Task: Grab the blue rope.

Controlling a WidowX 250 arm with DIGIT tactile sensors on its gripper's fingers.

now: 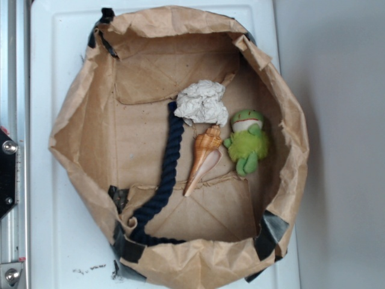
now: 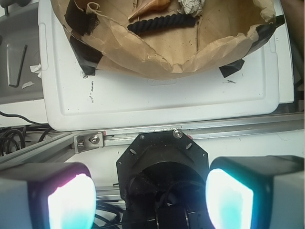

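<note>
Thick navy twisted blue rope (image 1: pixel 166 174) is lying ungrasped inside the crumpled brown paper bag (image 1: pixel 78 114), while the spread, empty gripper (image 2: pixel 150 200) is hovering well apart, approach pending.

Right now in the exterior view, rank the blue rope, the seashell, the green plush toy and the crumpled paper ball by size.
1. blue rope, clearly longest
2. seashell
3. green plush toy
4. crumpled paper ball

Ext overhead; wrist high, shared bag (image 1: pixel 90 120).
</note>
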